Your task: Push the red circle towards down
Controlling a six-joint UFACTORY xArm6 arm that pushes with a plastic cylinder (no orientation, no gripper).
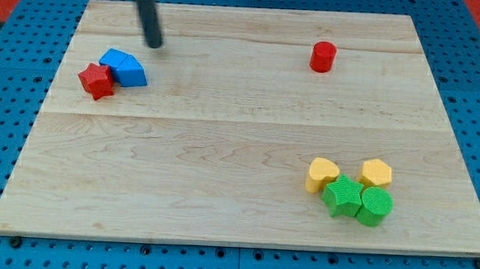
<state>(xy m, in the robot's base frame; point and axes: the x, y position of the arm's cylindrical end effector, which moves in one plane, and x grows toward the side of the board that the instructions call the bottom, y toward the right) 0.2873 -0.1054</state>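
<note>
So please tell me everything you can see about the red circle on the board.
The red circle is a short upright cylinder, plain red, matte like plastic or painted wood. It stands alone on the wooden board near the view's top right. Nothing touches it: my tip is far to its left, beside the blue block and red star.

The rod [148,13] is blurred, cut off at the view's top.

Bare tabletop [223,150] is lying open below the red circle [323,56], until the yellow heart [322,173] and green star [342,196] are blocking the way.
</note>
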